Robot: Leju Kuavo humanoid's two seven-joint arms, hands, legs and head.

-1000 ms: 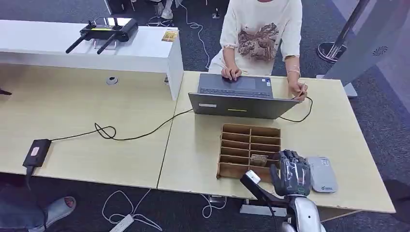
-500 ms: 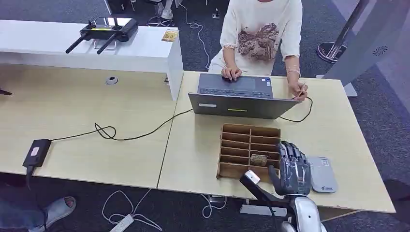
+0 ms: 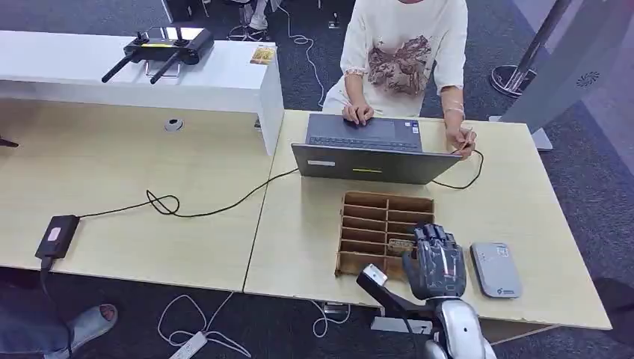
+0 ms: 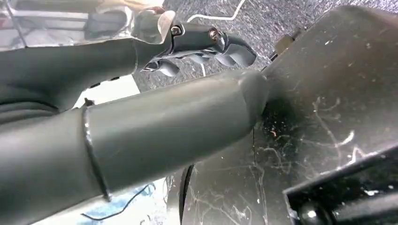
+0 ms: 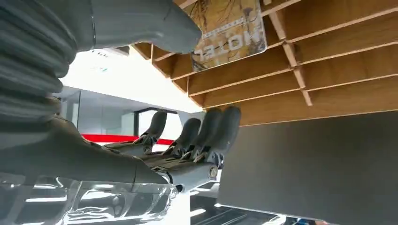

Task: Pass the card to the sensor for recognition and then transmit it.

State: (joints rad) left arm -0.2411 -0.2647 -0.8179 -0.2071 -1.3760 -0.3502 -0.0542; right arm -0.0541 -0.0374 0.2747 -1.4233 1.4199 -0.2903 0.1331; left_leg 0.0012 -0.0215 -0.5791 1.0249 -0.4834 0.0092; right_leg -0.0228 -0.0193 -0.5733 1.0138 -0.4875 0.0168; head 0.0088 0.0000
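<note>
Step in hand: reach for card in wooden rack; right hand over it, fingers spread, empty; next: pinch card, carry to sensor.

silver arm, grey ribbed wrist cover, dark fingers with small screws.

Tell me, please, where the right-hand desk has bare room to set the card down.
Bare wood lies between the desk seam and the rack's left side, and beyond the sensor toward the desk's right edge. Crowded: the right hand stands between rack and sensor.
</note>
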